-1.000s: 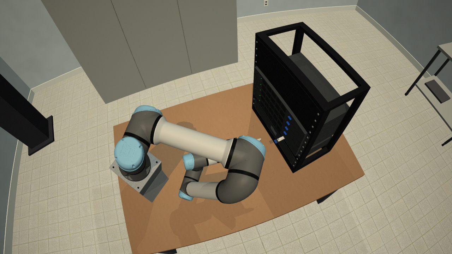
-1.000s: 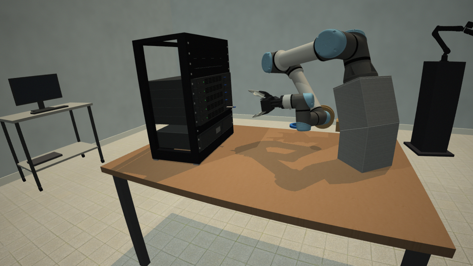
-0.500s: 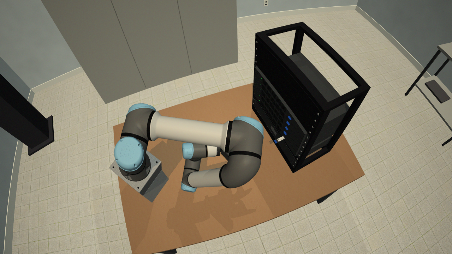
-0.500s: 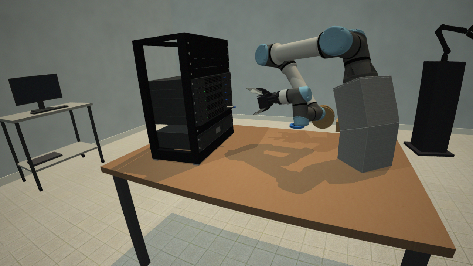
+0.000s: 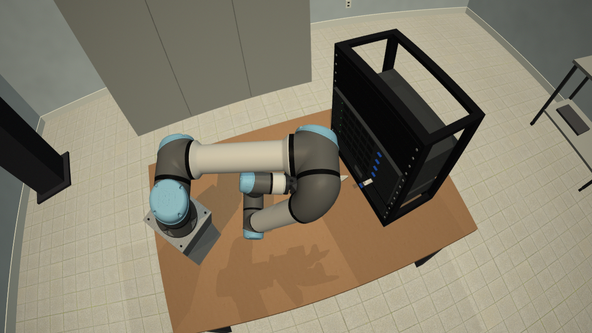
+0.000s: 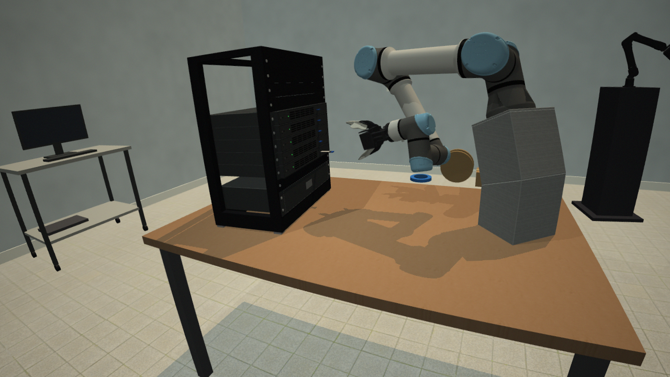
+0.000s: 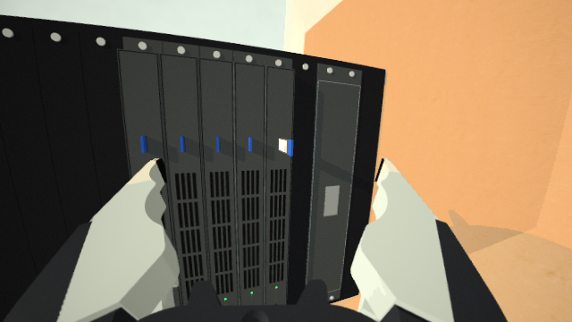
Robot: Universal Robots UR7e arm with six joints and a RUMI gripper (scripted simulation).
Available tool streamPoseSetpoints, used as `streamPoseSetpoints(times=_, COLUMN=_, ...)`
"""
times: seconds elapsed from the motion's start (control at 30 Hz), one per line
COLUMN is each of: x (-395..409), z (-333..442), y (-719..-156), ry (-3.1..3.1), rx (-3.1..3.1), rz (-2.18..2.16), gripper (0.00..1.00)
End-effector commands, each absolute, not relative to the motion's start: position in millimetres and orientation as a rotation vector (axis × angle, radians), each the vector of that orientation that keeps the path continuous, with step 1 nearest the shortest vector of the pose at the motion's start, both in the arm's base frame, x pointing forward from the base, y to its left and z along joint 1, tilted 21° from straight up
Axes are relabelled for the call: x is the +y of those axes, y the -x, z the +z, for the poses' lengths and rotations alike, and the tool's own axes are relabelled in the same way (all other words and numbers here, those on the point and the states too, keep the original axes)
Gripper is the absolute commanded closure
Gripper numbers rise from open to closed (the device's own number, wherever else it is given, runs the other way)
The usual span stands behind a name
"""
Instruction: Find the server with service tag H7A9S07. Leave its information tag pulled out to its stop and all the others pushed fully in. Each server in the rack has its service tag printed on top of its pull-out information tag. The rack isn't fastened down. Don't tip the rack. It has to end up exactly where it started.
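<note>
We can make out the pale face of the pulled-out information tag point(image 5: 367, 182) point(image 6: 326, 151) point(image 7: 283, 146), but any lettering on it is too small for us to read. From above, the upper arm's elbow point(image 5: 317, 165) covers most of the gripper point(image 5: 342, 178) point(image 6: 354, 141) point(image 7: 272, 172) from us, and the wrist view's bottom edge cuts off the rack's servers point(image 7: 223, 107). We lose part of the side table point(image 5: 581, 64) at the top view's right edge.

elbow point(image 5: 317, 161) point(image 6: 367, 62) raised, pincer point(image 5: 343, 178) point(image 6: 353, 140) point(image 7: 273, 160) slightly higher
</note>
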State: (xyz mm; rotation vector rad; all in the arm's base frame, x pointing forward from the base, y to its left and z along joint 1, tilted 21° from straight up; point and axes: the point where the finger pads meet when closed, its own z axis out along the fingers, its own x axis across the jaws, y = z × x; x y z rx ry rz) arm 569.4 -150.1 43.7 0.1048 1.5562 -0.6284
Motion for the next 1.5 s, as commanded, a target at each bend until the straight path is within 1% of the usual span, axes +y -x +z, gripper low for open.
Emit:
streamPoseSetpoints(times=0.0, x=-149.0, z=48.4, y=-570.4, ry=-0.14, rx=1.571, rz=-0.667, gripper=0.0)
streamPoseSetpoints(times=1.47, x=-144.2, z=64.5, y=-572.1, ry=-0.25, rx=1.625, rz=-0.795, gripper=0.0)
